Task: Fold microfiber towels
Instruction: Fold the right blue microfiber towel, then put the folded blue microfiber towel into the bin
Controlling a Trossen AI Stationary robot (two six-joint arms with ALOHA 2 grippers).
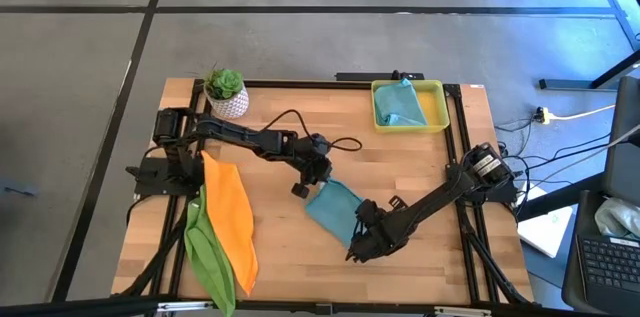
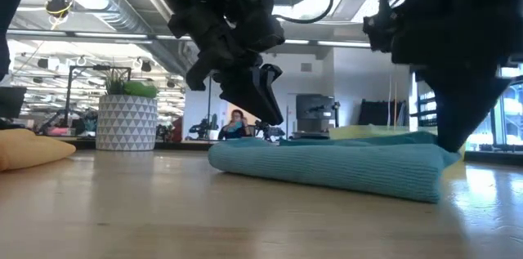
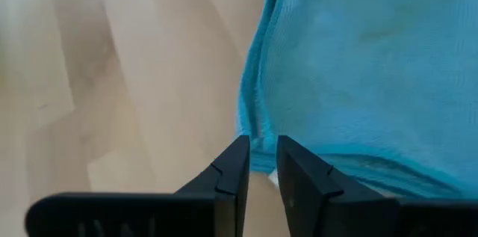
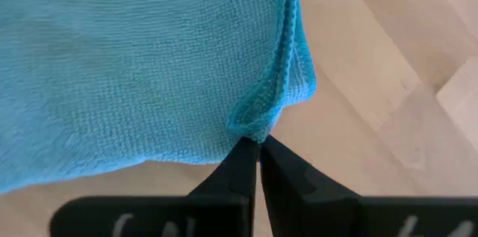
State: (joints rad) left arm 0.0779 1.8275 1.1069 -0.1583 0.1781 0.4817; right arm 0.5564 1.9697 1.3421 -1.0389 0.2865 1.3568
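Teal cloth [image 1: 334, 209], folded into a thick pad, lies on the wooden table [image 1: 290, 257] a little right of the middle, and both arms are bent over it. The left gripper [image 3: 261, 164] sits at the pad's far-left edge with its fingers a narrow gap apart; the hem lies just past the tips and I see nothing pinched between them. The right gripper [image 4: 258, 146] is at the near-right corner, its fingers all but touching, with the tips right at a folded corner of the hem. Whether any fabric is actually caught there I cannot tell.

Over on the left side an orange towel [image 1: 230, 219] lies spread out, overlapping a green towel [image 1: 208, 252] that trails towards the near edge. At the far right corner a yellow tray [image 1: 432, 109] has another teal cloth [image 1: 398, 105] lying in it. A potted plant [image 1: 226, 93] stands at the far edge, left of the middle.
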